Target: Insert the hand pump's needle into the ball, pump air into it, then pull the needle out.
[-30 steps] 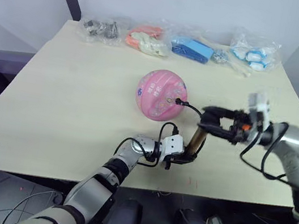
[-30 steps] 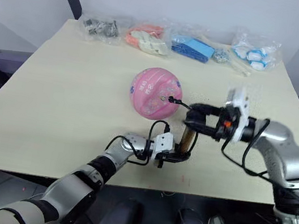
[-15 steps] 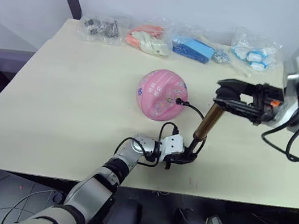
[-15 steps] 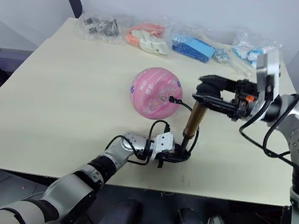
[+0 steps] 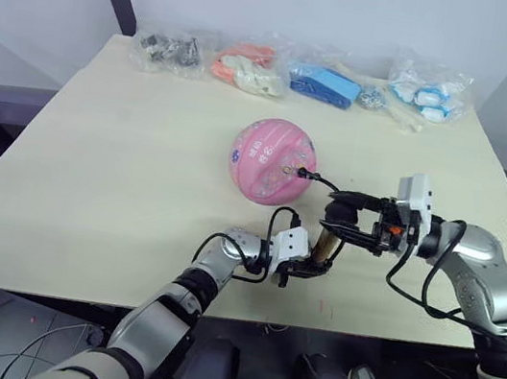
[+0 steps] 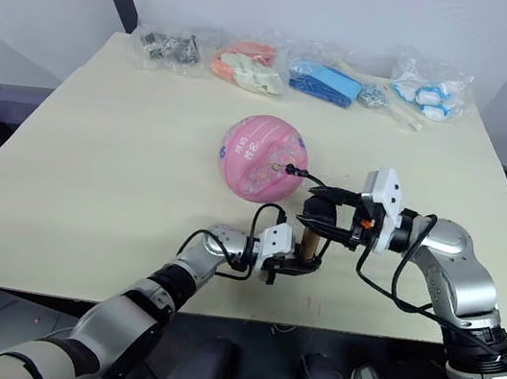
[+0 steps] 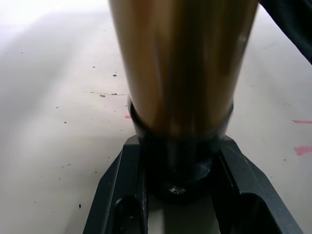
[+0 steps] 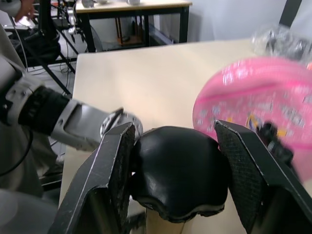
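Upright hand pump (image 5: 326,244), base in left hand (image 5: 304,265), handle in right hand (image 5: 338,215).

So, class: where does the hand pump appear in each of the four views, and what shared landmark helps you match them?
Left eye view: hand pump below the ball, near the table's front edge.
Right eye view: the same spot, between the grippers.
Left wrist view: gold barrel, black base between the fingers.
Right wrist view: black handle between the fingers.
Shared landmark: the pink ball, in three views.
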